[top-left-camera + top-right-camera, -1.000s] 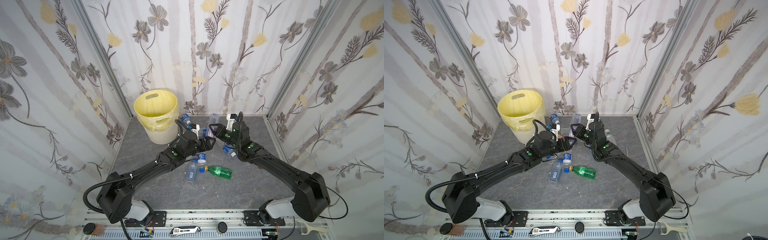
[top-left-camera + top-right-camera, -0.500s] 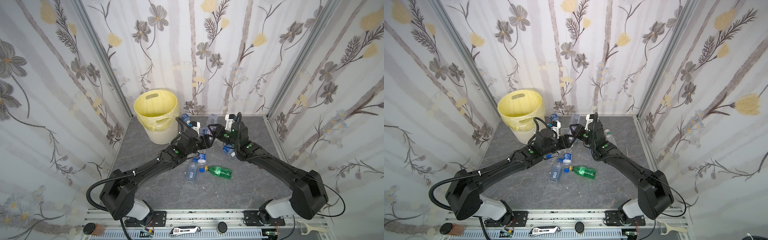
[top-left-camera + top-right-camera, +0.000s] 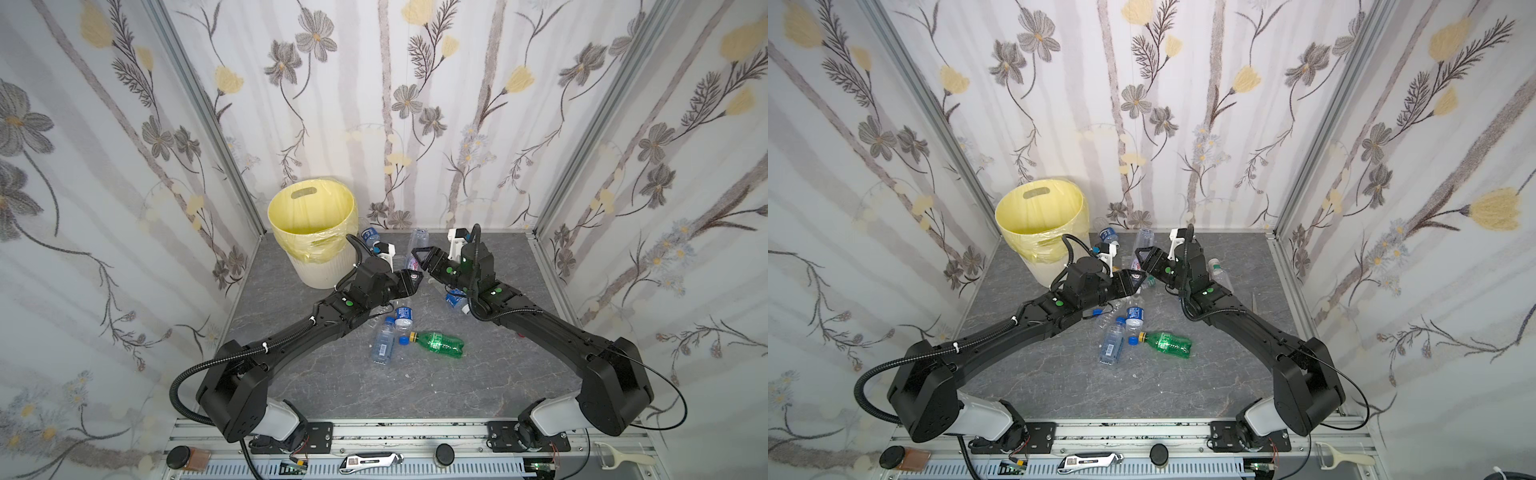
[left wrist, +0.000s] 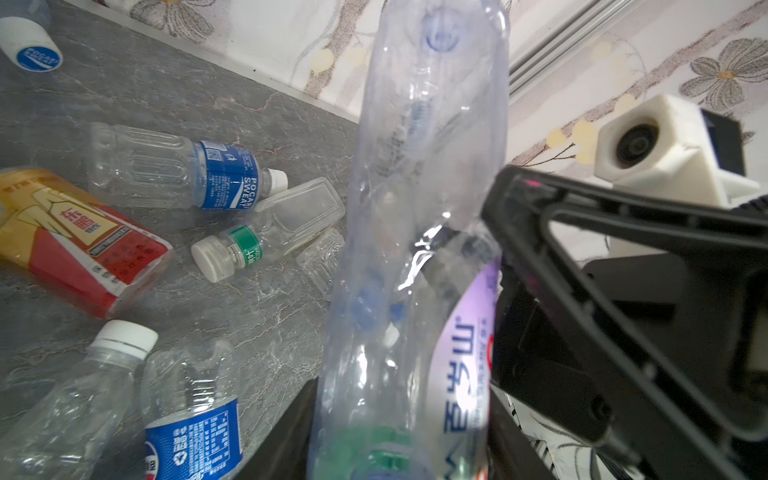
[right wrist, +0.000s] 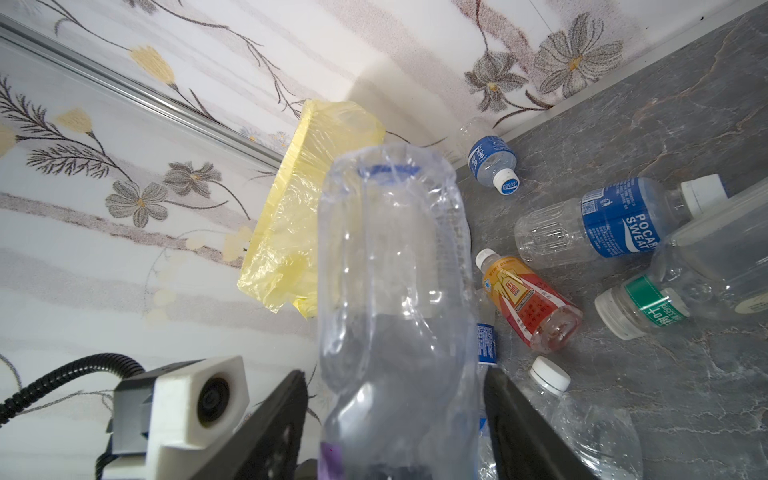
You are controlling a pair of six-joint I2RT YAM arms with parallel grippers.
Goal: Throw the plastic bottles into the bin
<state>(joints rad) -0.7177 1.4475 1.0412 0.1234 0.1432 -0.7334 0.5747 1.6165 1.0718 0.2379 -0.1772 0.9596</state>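
Mid-air handover near the bin (image 3: 320,274): the crumpled clear bottle (image 4: 415,249) is hanging between both arms, off the table (image 3: 332,386). The left gripper (image 3: 409,279) is pinching its labelled end. The right gripper (image 3: 423,262) is standing with jaws slightly clear of its sides, gripping nothing. Likely trouble: the thin wall is looking soft, so an end-on pinch could slip, dropping it among the loose bottles (image 3: 384,345), or its long body could clip the rim.

Both top views looking down from high above front rail (image 3: 374,432), facing back wall (image 3: 415,124), sharing whole table (image 3: 332,386) and bin (image 3: 320,274). Wrist views looking from very close, facing each other across clear bottle (image 4: 415,187), both catching orange-red labelled bottle (image 5: 528,299) lying on table.
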